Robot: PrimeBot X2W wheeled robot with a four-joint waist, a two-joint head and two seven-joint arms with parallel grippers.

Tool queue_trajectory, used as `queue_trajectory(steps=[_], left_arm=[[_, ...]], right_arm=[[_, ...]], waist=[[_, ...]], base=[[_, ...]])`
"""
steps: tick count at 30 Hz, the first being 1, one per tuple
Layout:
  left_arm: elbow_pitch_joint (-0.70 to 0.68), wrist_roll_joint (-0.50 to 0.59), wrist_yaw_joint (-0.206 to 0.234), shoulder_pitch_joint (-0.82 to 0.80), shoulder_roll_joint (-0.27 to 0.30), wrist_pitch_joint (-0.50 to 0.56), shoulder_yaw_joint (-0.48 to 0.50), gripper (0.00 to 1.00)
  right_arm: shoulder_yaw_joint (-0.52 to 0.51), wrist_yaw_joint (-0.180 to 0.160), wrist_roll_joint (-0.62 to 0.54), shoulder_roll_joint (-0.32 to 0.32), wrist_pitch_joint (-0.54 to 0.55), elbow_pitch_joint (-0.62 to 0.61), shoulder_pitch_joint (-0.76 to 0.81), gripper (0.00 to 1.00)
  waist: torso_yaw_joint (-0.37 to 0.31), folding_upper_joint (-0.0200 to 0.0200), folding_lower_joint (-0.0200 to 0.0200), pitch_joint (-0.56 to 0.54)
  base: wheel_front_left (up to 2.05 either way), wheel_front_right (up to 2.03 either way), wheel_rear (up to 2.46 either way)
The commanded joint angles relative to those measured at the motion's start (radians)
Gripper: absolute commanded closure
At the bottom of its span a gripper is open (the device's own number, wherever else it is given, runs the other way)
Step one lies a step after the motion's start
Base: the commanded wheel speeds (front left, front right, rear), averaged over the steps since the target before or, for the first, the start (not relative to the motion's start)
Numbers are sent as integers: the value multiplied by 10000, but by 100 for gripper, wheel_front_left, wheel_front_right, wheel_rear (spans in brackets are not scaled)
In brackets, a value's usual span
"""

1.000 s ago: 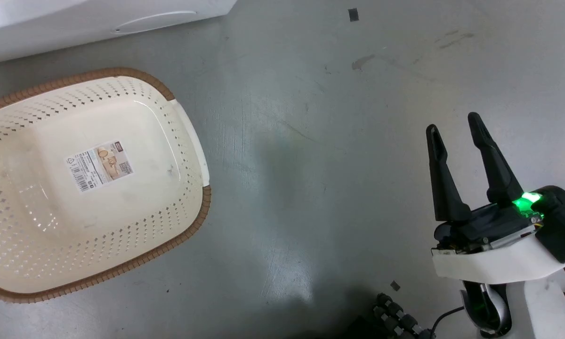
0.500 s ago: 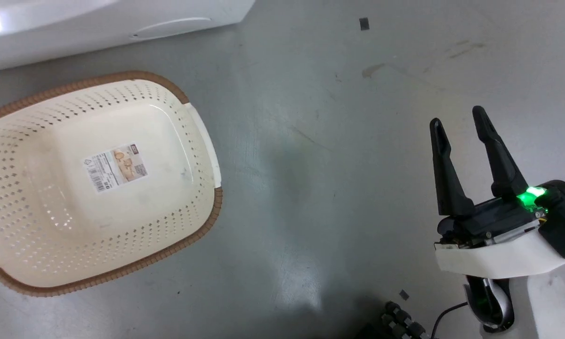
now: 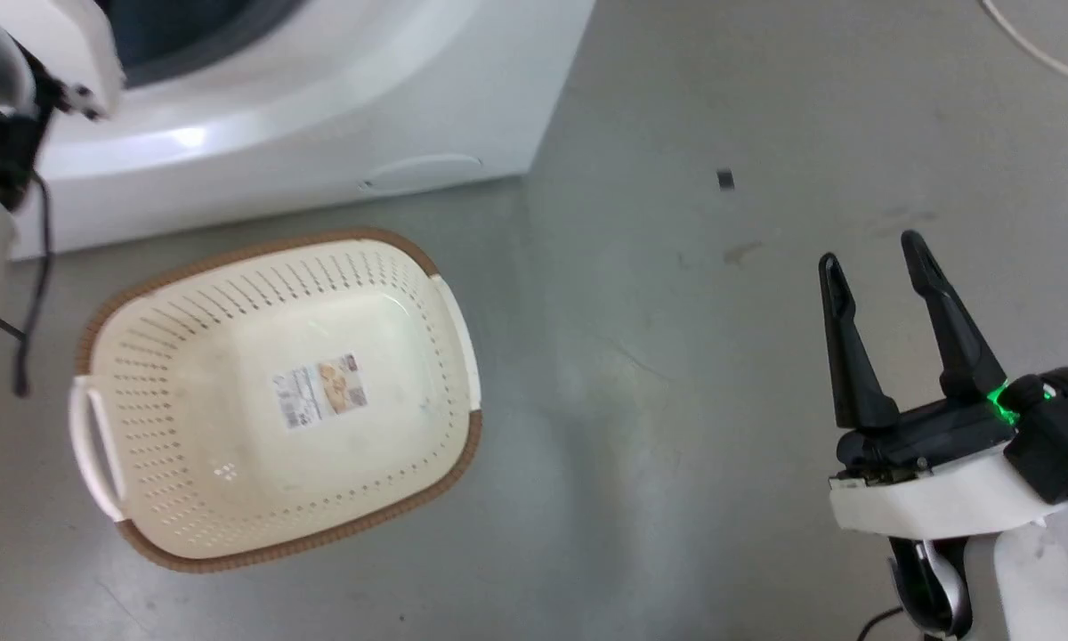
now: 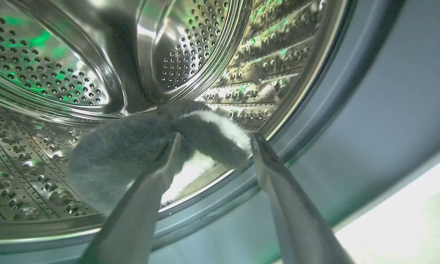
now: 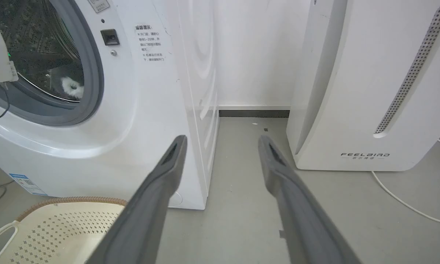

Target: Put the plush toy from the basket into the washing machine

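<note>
Head camera has tilted up, so the washing machine (image 3: 338, 98) now shows above the empty basket (image 3: 231, 294); the plush toy (image 4: 132, 154) lies inside its drum between the left gripper (image 4: 215, 141)'s spread jaws, right gripper (image 3: 870, 251) jaws spread and empty, so placement looks done.

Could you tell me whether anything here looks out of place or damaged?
Nothing stands out. The basket sits upright and empty on the floor before the washing machine. The plush toy lies in the drum, near its front rim, between the open fingers of the left gripper.
</note>
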Motion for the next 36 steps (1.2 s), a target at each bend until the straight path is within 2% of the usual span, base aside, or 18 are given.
queue_trajectory(steps=[1,4,7,12,13,15,22,29,36], left_arm=[[43,-111,113,347,-92,-314,82,0],[-66,-304,368,1063,-344,-862,242,0],[-830,-475,941,2173,-528,-1172,686,0],[-3143,-209,1830,4059,-578,-1199,1706,0],[-3143,-209,1830,4059,-578,-1199,1706,0],[-4078,-61,2114,4949,-643,-1200,2106,0],[-7103,572,3133,8284,-1193,-1202,3452,0],[-8666,1234,3385,10890,-2043,-1202,4138,0],[-8971,1827,2968,12348,-2877,-1203,4564,0]], right_arm=[[-34,-9,-72,13,-44,47,181,0],[-70,-9,-201,13,-44,128,416,0],[-144,-9,-296,13,-44,229,726,0],[-261,-9,-415,13,-44,302,1168,0],[-261,-9,-415,13,-44,302,1168,0],[-289,-9,-473,13,-44,324,1338,0],[-365,-9,-566,13,-44,414,1778,0],[-420,-9,-596,13,-44,460,2145,0],[-436,-9,-534,13,-44,553,2448,0]], waist=[[513,0,0,-837],[748,0,0,-1415],[1038,0,0,-2147],[1417,0,0,-2919],[1417,0,0,-2919],[1551,0,0,-3191],[1844,0,0,-3917],[2061,0,0,-4426],[2231,0,0,-4785]], base=[[0,0,0],[0,0,0],[0,0,0],[0,0,0],[0,0,0],[0,0,0],[0,0,0],[0,0,0],[0,0,0]])
